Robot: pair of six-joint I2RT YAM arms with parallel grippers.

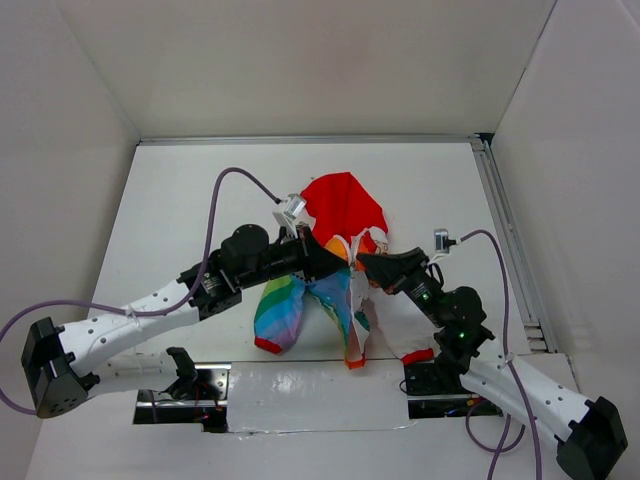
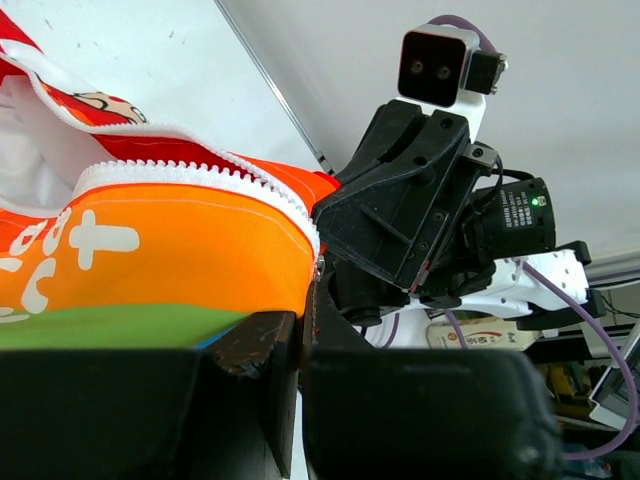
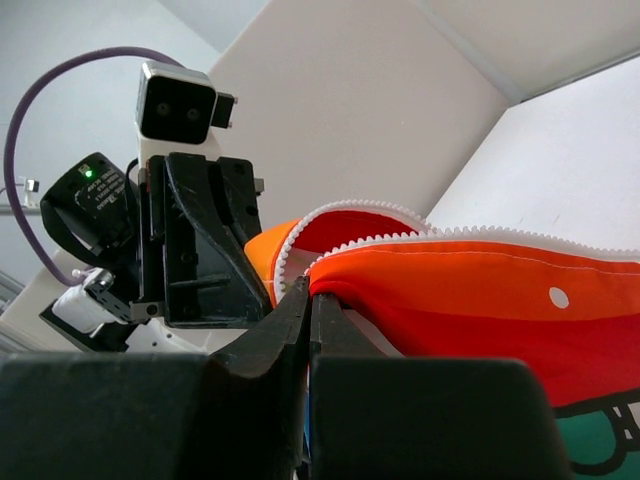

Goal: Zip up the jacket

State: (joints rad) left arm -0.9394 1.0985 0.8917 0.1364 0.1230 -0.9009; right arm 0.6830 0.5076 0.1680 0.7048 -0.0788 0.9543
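The jacket is held up off the table between both grippers, red hood toward the back, the rainbow-striped half hanging left and the white half hanging right. It is open down the front. My left gripper is shut on the orange top edge of the rainbow half, beside its white zipper teeth. My right gripper is shut on the orange-red edge of the other side, just below its zipper teeth. The two grippers face each other, almost touching.
The white table has white walls on three sides. A metal rail runs along the right edge. The arm bases and dark mounting plates sit at the near edge. Purple cables loop above each wrist.
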